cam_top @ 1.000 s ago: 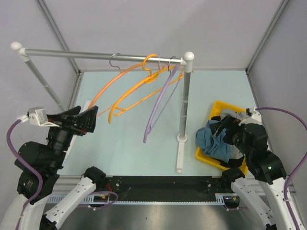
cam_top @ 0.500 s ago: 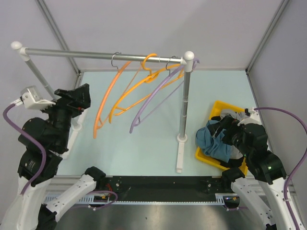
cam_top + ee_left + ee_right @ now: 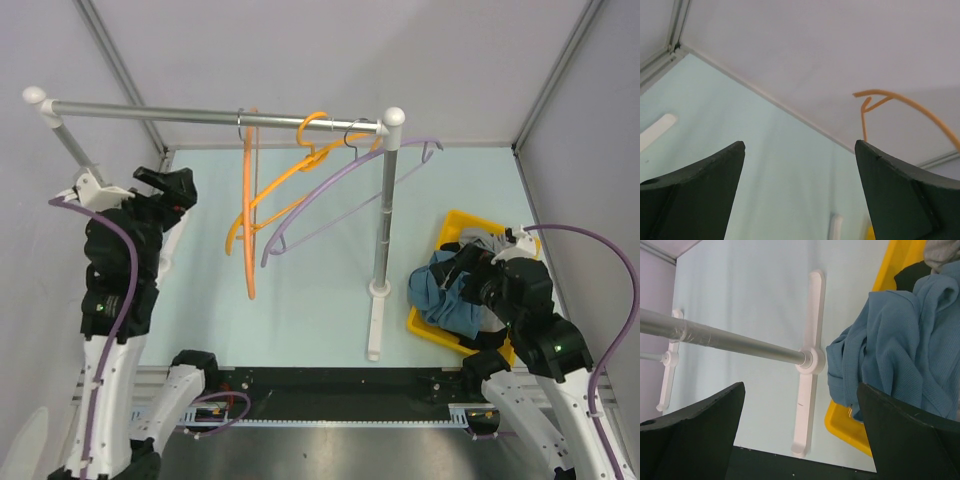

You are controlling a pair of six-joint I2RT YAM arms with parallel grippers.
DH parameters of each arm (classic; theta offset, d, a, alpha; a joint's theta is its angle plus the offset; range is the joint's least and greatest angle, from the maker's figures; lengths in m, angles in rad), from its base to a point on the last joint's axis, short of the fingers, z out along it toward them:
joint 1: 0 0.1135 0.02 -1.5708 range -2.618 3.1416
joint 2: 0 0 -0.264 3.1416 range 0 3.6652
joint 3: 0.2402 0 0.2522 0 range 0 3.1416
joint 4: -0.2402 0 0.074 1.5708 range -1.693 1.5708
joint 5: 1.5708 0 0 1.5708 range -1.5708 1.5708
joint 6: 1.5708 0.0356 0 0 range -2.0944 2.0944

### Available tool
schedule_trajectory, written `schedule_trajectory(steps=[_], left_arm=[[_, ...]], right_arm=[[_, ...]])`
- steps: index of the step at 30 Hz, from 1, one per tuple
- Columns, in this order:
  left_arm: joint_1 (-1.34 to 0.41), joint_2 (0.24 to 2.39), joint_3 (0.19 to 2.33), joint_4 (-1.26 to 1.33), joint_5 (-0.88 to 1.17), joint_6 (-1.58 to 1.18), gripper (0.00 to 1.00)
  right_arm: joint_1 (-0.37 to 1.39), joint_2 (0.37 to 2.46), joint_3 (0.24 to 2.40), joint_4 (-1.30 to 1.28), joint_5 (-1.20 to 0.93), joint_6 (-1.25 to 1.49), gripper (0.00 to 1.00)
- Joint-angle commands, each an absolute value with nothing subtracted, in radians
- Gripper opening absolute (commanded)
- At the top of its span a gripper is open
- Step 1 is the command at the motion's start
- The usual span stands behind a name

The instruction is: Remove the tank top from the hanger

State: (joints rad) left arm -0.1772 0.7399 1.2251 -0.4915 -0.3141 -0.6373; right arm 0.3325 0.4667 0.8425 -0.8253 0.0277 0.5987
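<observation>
The blue tank top (image 3: 443, 297) lies bunched over the near left corner of the yellow bin (image 3: 462, 222), on no hanger; it also shows in the right wrist view (image 3: 900, 335). Two orange hangers (image 3: 248, 230) and a purple hanger (image 3: 322, 187) hang bare on the rail (image 3: 150, 111). My left gripper (image 3: 168, 184) is open and empty, raised left of the hangers; its wrist view shows one orange hanger (image 3: 890, 96) ahead. My right gripper (image 3: 463, 276) is open and empty just above the tank top.
The rack's right post (image 3: 384, 210) stands on a white foot (image 3: 375, 325) between the hangers and the bin. Grey and dark garments (image 3: 488, 243) lie in the bin. Enclosure walls and frame posts close in the back and sides.
My left gripper has moved toward the far side, away from the leftmost orange hanger. That hanger has swung back under the rail and the purple one has swung right. The right arm has barely moved.
</observation>
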Motion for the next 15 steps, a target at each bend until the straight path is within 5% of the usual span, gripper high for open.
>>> schedule_trajectory(steps=[1, 15], left_arm=[[0.003, 0.756, 1.037, -0.373, 0.099, -0.73, 0.97], [0.061, 0.669, 0.43, 0.098, 0.595, -0.893, 0.96]], right_arm=[[0.331, 0.468, 0.819, -0.795, -0.026, 0.594, 1.0], [0.331, 0.419, 0.494, -0.369, -0.394, 0.796, 1.0]])
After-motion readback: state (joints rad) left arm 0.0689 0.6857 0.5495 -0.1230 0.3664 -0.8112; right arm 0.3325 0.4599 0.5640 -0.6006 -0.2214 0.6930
